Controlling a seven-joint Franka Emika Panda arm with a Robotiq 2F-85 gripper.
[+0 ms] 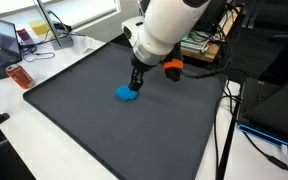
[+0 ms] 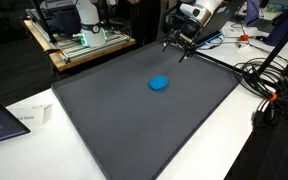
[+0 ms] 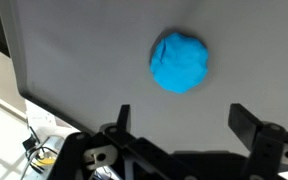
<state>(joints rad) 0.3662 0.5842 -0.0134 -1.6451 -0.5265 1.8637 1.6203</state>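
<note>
From where I stood, the gripper (image 1: 136, 80) hung over a dark grey mat (image 1: 104, 135) that covered most of the white table (image 1: 2, 115). Its two fingers (image 3: 246, 122) were spread as wide as they went and had hold of nothing; bare mat showed between them in the wrist view. The thing nearest to it was a blue lump (image 1: 128, 94), rounded and a little creased, though I could not tell what it was made of. It lay on the mat near the middle, with nothing else on the mat around it.

In an exterior view the fingers seemed to stand right over the lump, but in an exterior view from another spot the gripper (image 2: 176, 48) was raised above the far part of the mat, clear of the blue lump (image 2: 160, 83) and not touching it. The wrist view agreed: the blue lump (image 3: 180, 63) sat ahead of the spread fingers, apart from both.

Off the mat, an orange object (image 1: 21, 76) lay on the table just beside the mat's left edge, and a laptop (image 1: 4, 42) stood farther off on that side. A tangle of black cables (image 2: 269, 85) ran along the table to the right of the mat.
</note>
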